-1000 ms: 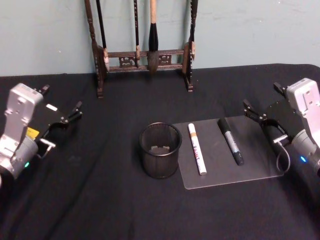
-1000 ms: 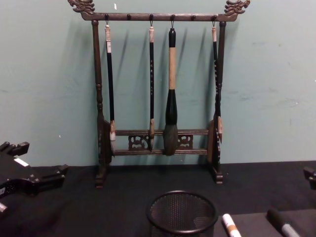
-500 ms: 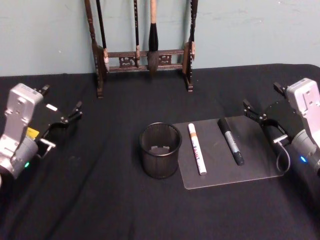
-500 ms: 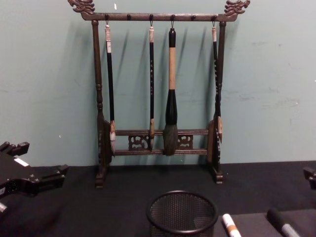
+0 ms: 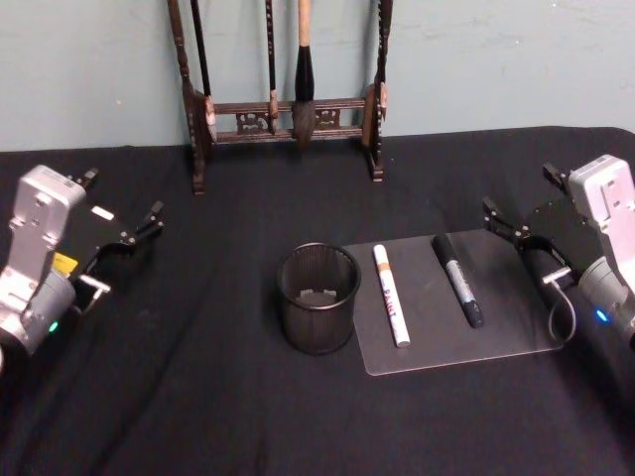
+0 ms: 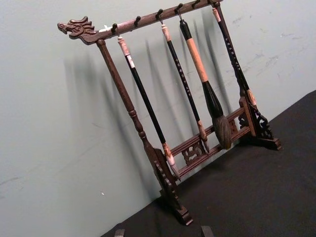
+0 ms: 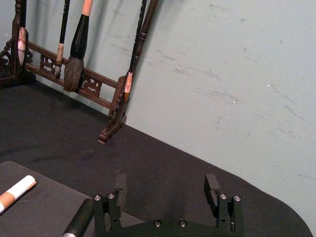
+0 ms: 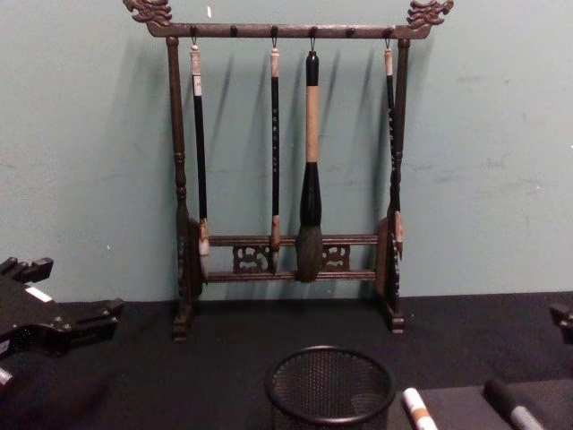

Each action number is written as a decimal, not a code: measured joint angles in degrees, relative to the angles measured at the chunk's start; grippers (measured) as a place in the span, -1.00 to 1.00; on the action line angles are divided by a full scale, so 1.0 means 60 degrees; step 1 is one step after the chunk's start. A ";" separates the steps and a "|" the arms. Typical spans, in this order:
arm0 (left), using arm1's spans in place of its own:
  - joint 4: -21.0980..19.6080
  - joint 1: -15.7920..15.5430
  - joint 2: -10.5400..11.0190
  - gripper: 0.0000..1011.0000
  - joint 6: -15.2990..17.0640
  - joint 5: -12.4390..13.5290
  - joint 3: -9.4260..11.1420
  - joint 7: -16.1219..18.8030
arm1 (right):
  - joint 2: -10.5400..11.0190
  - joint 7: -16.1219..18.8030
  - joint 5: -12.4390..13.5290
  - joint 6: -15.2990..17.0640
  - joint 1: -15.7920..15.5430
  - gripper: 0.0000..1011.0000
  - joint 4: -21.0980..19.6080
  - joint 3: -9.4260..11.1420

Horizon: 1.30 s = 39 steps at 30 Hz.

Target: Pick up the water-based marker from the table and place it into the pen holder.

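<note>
Open black cloth [image 5: 198, 337] spreads left of and below the pen holder [image 5: 317, 307] at mid-frame. Just right lies a flat mat [image 5: 437, 337]. The brush rack [image 5: 288, 105] stands top centre.

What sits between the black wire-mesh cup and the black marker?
A white marker with an orange band, lying on the grey rectangular mat, as the head view shows.

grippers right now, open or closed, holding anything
Left gripper: open, holding nothing.
Right gripper: open, holding nothing.
</note>
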 joint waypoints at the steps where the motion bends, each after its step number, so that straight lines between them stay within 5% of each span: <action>1: 0.0000 -0.0001 0.0000 0.98 0.0000 0.0000 0.0000 0.0000 | 0.0000 0.0000 0.0000 0.0000 0.0001 0.98 0.0000 0.0000; 39: 0.0000 -0.0001 0.0000 0.98 0.0000 0.0000 0.0000 0.0000 | 0.0000 0.0000 0.0000 0.0000 0.0000 0.98 0.0000 0.0000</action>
